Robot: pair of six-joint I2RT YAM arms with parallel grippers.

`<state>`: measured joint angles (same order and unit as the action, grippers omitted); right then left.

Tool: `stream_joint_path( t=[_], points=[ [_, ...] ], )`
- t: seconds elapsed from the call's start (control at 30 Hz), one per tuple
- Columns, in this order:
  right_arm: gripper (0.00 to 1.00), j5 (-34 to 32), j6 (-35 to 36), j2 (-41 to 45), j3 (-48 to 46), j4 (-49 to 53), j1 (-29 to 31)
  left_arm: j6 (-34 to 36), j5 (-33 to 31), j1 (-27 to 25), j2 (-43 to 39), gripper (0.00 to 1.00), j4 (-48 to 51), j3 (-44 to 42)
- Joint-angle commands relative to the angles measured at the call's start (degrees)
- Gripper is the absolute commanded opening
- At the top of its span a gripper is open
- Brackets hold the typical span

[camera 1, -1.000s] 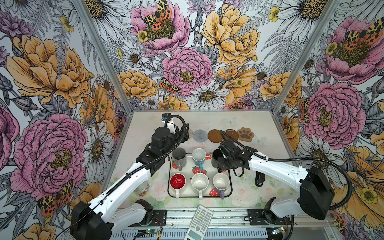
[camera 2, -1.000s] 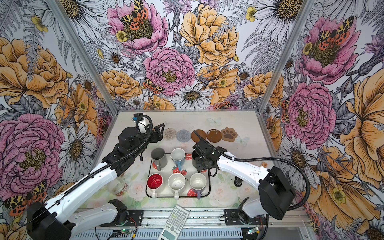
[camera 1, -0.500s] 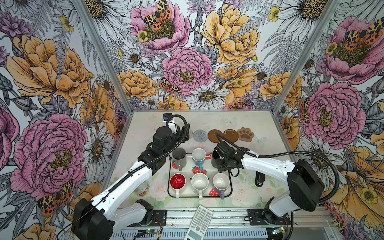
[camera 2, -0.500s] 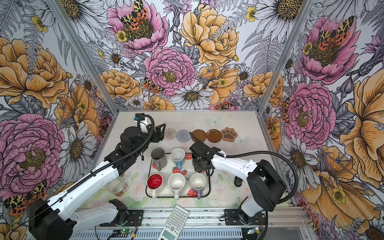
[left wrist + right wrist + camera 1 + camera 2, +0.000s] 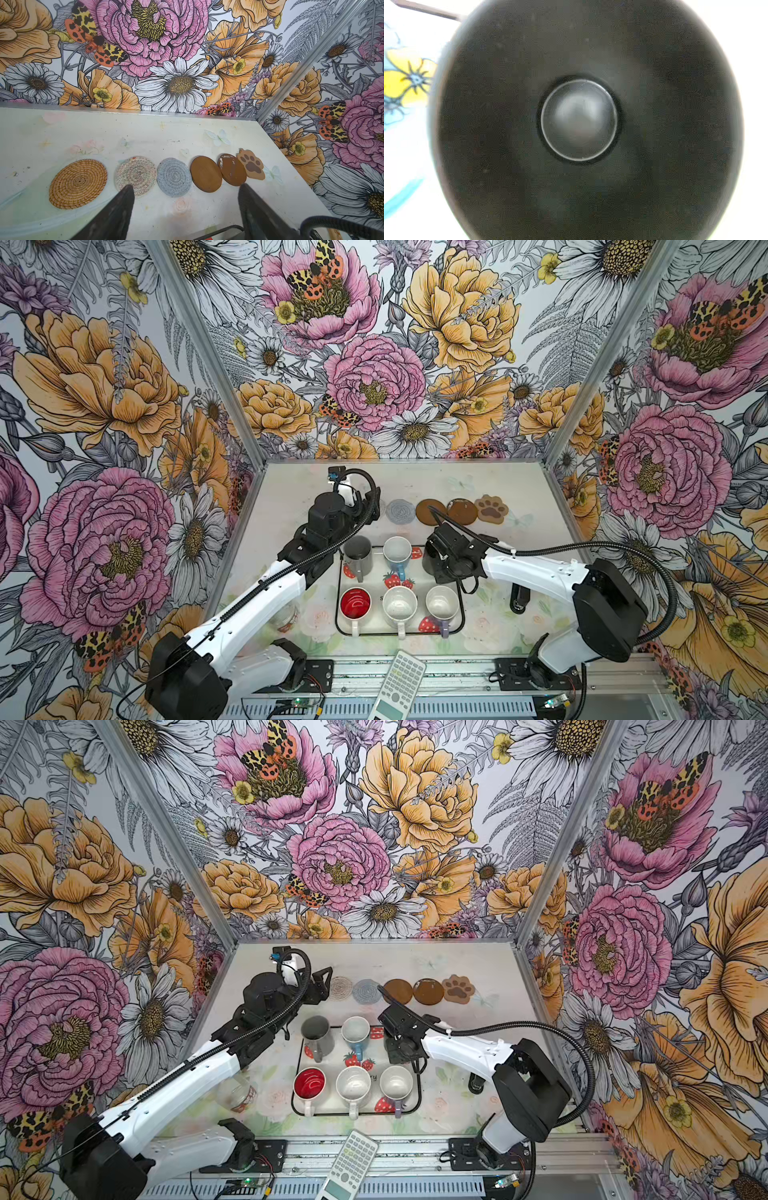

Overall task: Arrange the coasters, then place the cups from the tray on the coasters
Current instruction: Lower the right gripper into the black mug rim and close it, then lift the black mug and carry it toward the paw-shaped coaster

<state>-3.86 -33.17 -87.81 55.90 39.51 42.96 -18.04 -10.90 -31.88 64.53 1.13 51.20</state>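
Table point(image 5: 415, 481), pale with a faint flower print, enclosed by floral wall panels. Tray point(image 5: 376, 634), white with a black rim and strawberry print, at the middle front of the table, with six mugs standing on it in two rows of three. Left gripper point(image 5: 185, 186): fingers spread wide with nothing between them, hanging above the table just in front of the coaster row, beyond the tray's far left corner. Right gripper point(image 5: 446, 551): over the tray's far right corner, directly above the black mug point(image 5: 579, 120), whose inside fills the wrist view; the fingers are hidden, but closed on the mug. Calculator point(image 5: 401, 680), on the front rail. Far row of mugs, left to right: grey mug point(image 5: 357, 549), light blue mug point(image 5: 397, 549), black mug. Near row: white mug with red inside point(image 5: 355, 603), speckled white mug point(image 5: 400, 605), lavender mug point(image 5: 441, 602), handles toward the front. Glass jar point(image 5: 239, 1092), left of the tray, partly under the left arm. Coasters, in one row behind the tray, left to right: rattan coaster point(image 5: 78, 184), whitish crochet coaster point(image 5: 136, 172), blue-grey crochet coaster point(image 5: 173, 176), brown disc point(image 5: 205, 173), second brown disc point(image 5: 231, 169), paw-shaped coaster point(image 5: 251, 167); the last three touch or overlap.
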Motion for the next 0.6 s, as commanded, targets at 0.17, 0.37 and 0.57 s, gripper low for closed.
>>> stream_joint_path(
  t=[0.17, 0.37, 0.57],
  points=[
    [0.00, -2.2, 3.4, 5.5, 3.2, -0.9, -1.3, -0.1, 0.3, -0.1, -0.2, 0.80, -0.6, 0.0],
    [0.00, -0.4, 6.4, 5.2, 7.4, 1.0, -4.9, 0.1, -0.3, -0.4, -0.6, 0.80, -0.2, -0.1],
    [0.00, -0.1, 9.8, 3.5, 12.4, 3.2, -10.1, 0.5, -0.7, -0.2, -1.0, 0.80, 0.0, -0.5]
  ],
)
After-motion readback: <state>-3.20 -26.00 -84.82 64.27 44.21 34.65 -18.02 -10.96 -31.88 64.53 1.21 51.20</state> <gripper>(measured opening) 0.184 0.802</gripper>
